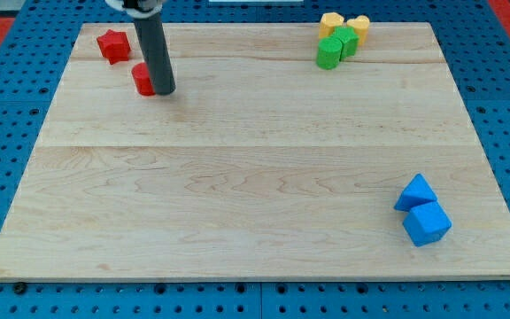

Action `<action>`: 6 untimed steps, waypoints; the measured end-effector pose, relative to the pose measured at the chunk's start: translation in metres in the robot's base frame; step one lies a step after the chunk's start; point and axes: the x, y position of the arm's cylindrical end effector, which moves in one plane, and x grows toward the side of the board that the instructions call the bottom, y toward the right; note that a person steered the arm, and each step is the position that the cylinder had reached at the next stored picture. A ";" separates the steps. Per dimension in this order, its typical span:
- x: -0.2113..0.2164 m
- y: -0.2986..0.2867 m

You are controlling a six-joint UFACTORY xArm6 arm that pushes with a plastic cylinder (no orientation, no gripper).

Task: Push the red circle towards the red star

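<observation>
- Your red circle (142, 80) is a short, squat round block, plain red, near the wooden board's (255, 186) top-left corner; the rod hides its right side.
- Being round, it has no long axis and no heading you could read.
- The red star (112, 45) lies up and to the view's left of the circle, near it but apart, with bare wood between them.
- You have no jaws to read here: the arm ends in a dark rod, and my tip (164, 91) sits against the circle's right edge, on the side away from the star.
- Elsewhere you see two green blocks (336, 46) and two yellow blocks (343, 24) huddled at the top right, and a blue triangle (415, 192) touching a blue cube (427, 223) at the lower right.
</observation>
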 end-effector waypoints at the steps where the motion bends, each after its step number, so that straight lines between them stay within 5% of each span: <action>1: -0.033 -0.002; 2: -0.052 0.000; 3: 0.015 0.022; 4: 0.020 -0.005; 6: -0.041 -0.013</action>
